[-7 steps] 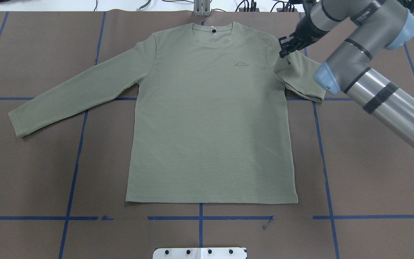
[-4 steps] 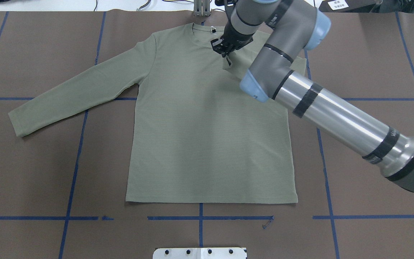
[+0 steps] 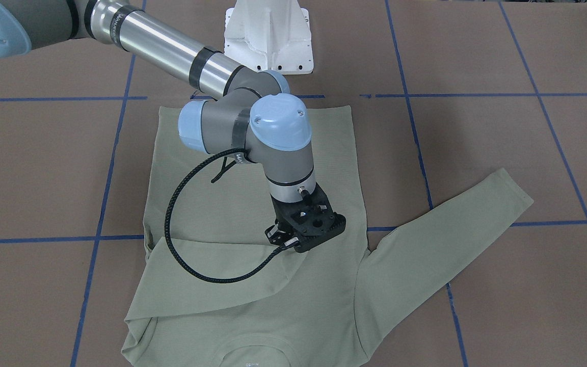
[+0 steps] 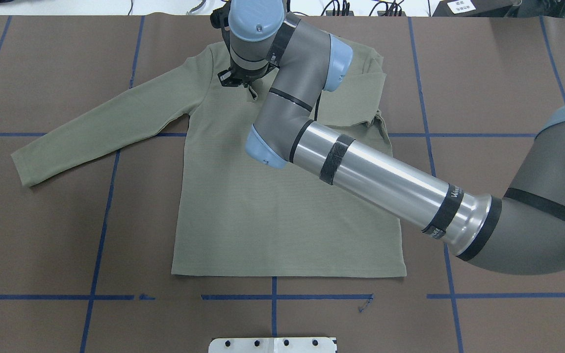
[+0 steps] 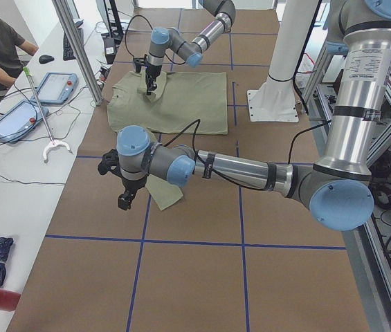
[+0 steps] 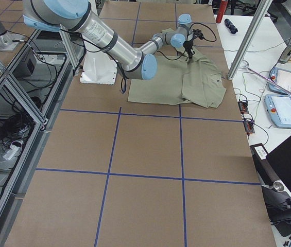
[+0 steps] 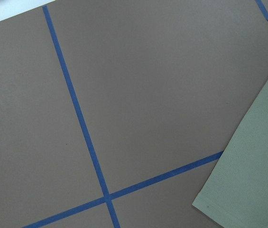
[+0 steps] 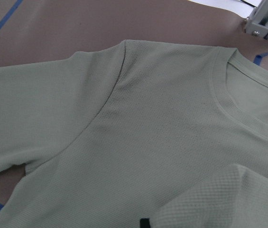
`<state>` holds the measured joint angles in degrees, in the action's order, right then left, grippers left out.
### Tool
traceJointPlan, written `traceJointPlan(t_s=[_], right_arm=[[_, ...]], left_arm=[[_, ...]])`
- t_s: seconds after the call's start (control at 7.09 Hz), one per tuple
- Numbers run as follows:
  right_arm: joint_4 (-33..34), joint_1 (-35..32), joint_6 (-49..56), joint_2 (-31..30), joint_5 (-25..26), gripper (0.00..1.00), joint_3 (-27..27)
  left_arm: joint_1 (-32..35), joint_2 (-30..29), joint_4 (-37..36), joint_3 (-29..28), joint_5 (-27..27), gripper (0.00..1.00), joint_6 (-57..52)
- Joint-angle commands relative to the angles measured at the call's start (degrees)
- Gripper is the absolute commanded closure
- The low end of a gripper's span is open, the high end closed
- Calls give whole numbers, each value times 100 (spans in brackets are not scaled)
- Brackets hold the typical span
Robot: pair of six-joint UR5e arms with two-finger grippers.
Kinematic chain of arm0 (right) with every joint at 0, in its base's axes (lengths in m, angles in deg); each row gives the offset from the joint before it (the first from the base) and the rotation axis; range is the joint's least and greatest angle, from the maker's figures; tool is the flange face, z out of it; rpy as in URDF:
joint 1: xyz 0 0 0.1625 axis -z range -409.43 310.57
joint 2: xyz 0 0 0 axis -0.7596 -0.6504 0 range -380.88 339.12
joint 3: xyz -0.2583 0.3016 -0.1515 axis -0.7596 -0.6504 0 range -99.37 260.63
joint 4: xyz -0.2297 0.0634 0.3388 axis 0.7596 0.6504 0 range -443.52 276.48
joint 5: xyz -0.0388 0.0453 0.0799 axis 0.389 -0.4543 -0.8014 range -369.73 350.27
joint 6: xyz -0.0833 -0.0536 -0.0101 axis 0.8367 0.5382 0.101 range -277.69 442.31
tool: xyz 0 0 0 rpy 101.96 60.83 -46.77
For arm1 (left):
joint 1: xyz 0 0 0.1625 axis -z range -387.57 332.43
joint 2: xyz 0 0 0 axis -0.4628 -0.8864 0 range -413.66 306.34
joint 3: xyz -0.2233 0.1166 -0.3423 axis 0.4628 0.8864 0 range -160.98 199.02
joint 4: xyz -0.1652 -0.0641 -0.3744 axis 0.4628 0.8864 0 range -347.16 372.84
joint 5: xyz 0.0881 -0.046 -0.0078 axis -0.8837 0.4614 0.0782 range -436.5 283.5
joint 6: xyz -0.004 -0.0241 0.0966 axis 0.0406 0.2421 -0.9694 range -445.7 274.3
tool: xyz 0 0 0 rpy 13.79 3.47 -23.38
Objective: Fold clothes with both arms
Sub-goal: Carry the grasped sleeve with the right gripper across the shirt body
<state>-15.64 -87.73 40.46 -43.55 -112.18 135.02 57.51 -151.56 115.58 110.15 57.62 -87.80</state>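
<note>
one sleeve was held pinched in right gripper over shirt chest, near table far edge; left gripper jaws could not be told.

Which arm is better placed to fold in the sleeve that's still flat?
Left. The left hand hovers near the end of that outstretched sleeve, and its wrist camera sees the cuff. The right hand is over the shirt, gripping the other sleeve.
</note>
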Motion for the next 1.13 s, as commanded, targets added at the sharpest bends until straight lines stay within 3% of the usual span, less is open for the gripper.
traceJointPlan(t_s=[0.0,0.42,0.99], right_arm=[[-194,182,-139,87,235,100,-78],[-739,445,-920,140,514,100,-78],[-714,743,-1070,201,542,96,-69]], left_arm=[[9,16,9,18,0,0,8],[9,16,0,18,0,0,9],[0,8,0,27,0,0,17]])
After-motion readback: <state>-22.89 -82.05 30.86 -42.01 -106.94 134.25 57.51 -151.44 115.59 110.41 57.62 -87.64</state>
